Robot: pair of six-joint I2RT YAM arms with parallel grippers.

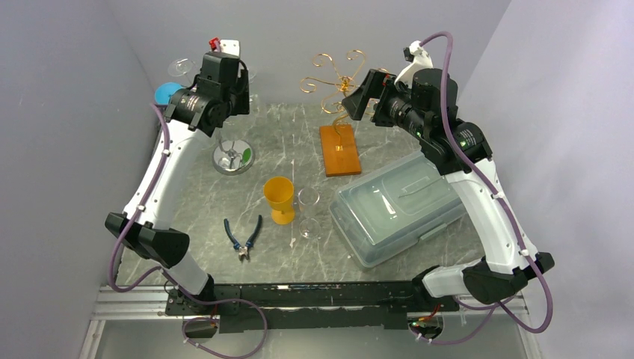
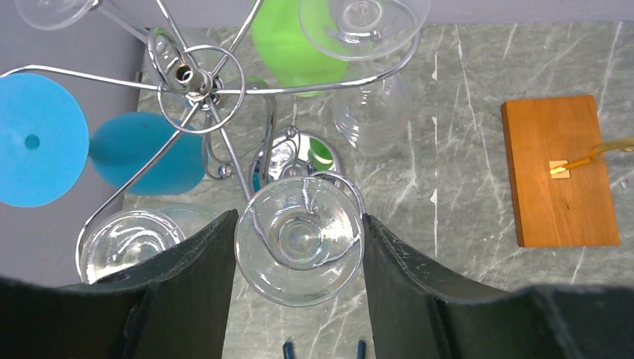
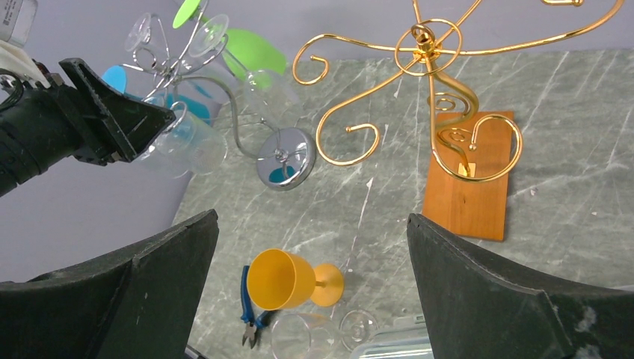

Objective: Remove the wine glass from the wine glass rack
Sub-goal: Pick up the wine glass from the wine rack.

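Seen from the left wrist, a clear wine glass (image 2: 299, 239) hangs upside down from a hook of the silver wire wine glass rack (image 2: 196, 78). The hook's wire curls across the glass's foot. My left gripper (image 2: 299, 218) is shut on this glass, both fingers pressed against its sides. The right wrist view shows the same glass (image 3: 183, 142) beside the left gripper's finger (image 3: 112, 120). My right gripper (image 3: 312, 217) hangs open and empty above the table, near the gold rack (image 3: 426, 45). From above, the left gripper (image 1: 243, 90) hides most of the silver rack; its mirrored base (image 1: 232, 156) shows.
The silver rack also carries a blue glass (image 2: 45, 142), a green glass (image 2: 295, 41) and other clear glasses (image 2: 370, 105). On the table are an orange goblet (image 1: 279, 198), a clear glass standing upright, blue pliers (image 1: 243, 238) and a lidded plastic box (image 1: 400, 209).
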